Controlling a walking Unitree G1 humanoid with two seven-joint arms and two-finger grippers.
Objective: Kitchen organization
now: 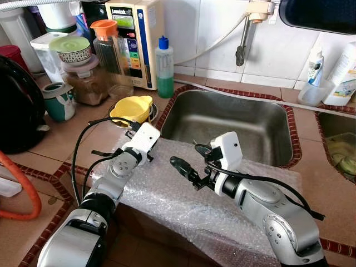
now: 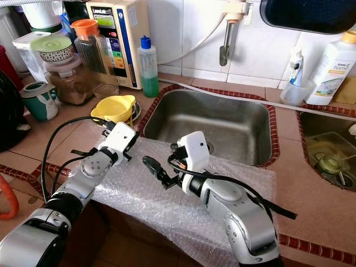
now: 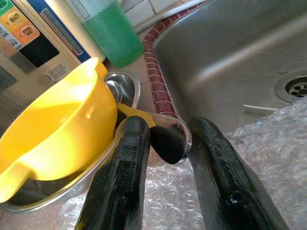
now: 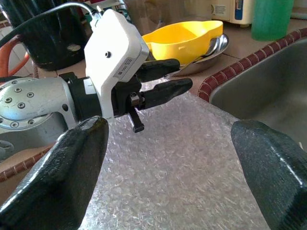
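A yellow bowl (image 1: 132,108) sits in a shallow metal dish (image 3: 127,81) on the tiled counter, left of the steel sink (image 1: 233,119). A metal spoon (image 3: 165,141) lies with its bowl in the dish and its handle sticking out over the rim. My left gripper (image 3: 170,127) reaches over the bubble wrap sheet (image 1: 183,206) and is open around the handle's end. My right gripper (image 1: 192,158) hovers open over the middle of the bubble wrap, pointing toward the left gripper (image 4: 184,74), with nothing between its fingers.
A green soap bottle (image 1: 164,67), a water purifier (image 1: 136,39), jars (image 1: 89,78) and a teal mug (image 1: 58,100) line the back left. A black appliance (image 1: 16,105) and an orange hose (image 1: 22,189) stand at the left. A second basin (image 1: 339,144) and bottles (image 1: 345,78) are right.
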